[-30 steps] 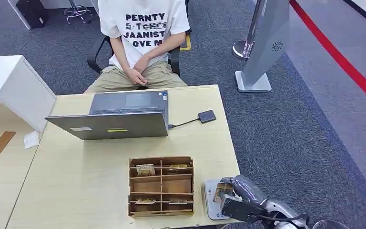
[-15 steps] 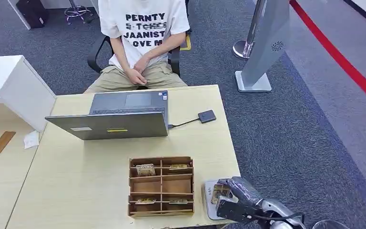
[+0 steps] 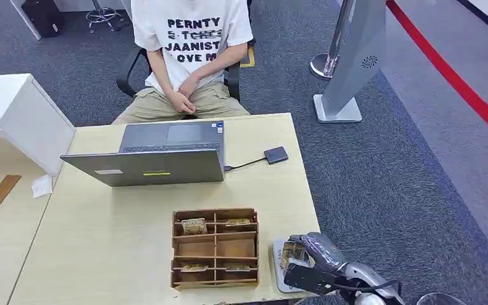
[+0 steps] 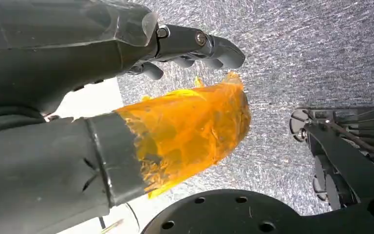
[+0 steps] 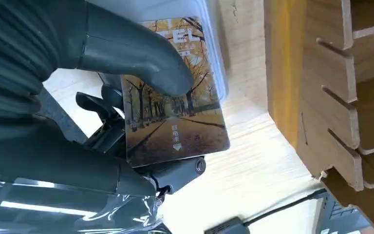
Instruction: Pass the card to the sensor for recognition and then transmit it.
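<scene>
Right hand (image 3: 314, 264): holds the card (image 5: 173, 117), thumb pressed on its picture of trees (right wrist view shows this).
Card: over the grey tray (image 3: 278, 267), at 3 o'clock from the wooden box (image 3: 215, 248).
Left hand (image 4: 126, 87): fingers curled, holding nothing, above carpet.

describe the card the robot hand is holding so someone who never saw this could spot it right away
Start at the pale wooden table and go to its near right corner, right of the brown compartment box. There the right robot hand pinches a card over a white-grey pad. Unlike the cards slotted in the box, it is out in the hand, printed with an autumn tree avenue.
</scene>
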